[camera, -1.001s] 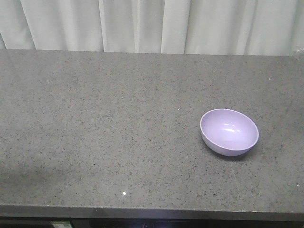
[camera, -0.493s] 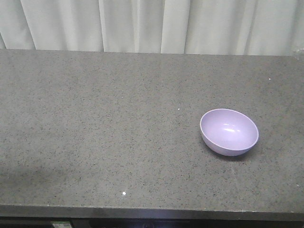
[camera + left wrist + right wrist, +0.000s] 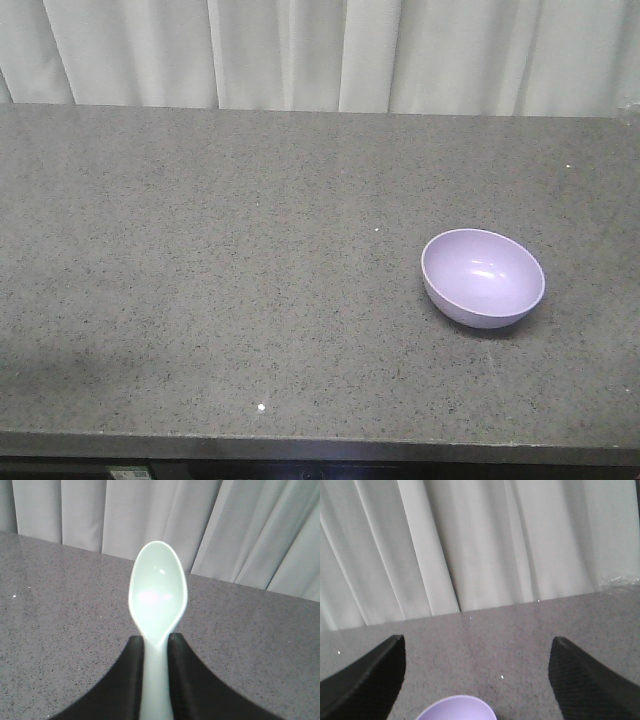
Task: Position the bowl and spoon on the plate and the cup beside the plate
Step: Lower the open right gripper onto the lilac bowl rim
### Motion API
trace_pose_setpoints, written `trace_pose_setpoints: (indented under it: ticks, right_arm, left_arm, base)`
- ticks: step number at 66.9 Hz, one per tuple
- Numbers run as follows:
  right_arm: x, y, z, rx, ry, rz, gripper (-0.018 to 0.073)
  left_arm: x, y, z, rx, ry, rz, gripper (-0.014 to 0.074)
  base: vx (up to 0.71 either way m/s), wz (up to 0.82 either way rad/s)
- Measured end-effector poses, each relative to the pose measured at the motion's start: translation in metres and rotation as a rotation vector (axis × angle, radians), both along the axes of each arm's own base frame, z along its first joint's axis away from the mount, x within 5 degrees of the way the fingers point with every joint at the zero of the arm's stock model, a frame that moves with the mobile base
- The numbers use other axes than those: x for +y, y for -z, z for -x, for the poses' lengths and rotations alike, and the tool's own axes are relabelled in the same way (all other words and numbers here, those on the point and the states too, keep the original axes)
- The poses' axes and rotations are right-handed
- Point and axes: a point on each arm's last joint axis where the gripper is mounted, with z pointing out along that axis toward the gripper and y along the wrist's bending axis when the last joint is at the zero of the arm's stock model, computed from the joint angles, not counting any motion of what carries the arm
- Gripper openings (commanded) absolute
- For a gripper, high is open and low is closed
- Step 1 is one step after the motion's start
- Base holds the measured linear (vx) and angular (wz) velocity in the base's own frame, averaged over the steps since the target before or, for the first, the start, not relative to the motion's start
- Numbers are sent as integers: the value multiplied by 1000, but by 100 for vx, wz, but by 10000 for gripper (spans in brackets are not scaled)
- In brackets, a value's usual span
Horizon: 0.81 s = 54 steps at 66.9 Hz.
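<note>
1 bowl [image 3: 483, 277], grey counter [image 3: 220, 280], white curtain [image 3: 300, 50]; left fingers [image 3: 125, 680] grip spoon [image 3: 158, 595], right fingers [image 3: 370, 675] wide.

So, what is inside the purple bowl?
Nothing shows inside the bowl: only its smooth wall with small light reflections. The inner wall just behind its near rim is hidden.

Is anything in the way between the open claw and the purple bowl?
No, nothing I can see. The right claw is open, and the bowl peeks in just below it, between its fingers. Only gray counter shows between them.
</note>
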Motion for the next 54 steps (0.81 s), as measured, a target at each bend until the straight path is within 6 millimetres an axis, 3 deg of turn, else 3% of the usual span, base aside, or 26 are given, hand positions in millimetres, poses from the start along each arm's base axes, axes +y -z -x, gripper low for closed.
trace_pose_setpoints:
  ticks: [8,24,37,54]
  right_arm:
    - [1,-2,-8,182,-33,78,560]
    - [1,-10,-67,494,-84,157,559]
    - [0,22,-123,730,-132,182,550]
    - [-22,56,-159,810,-206,23,550]
  left_arm:
    - [0,0,0,0,0,0,-7]
    - [0,0,0,0,0,0,-7]
    - [0,0,0,0,0,0,-7]
    - [0,0,0,0,0,0,-7]
  base:
    - [0,0]
    - [0,0]
    - [0,0]
    - [0,0]
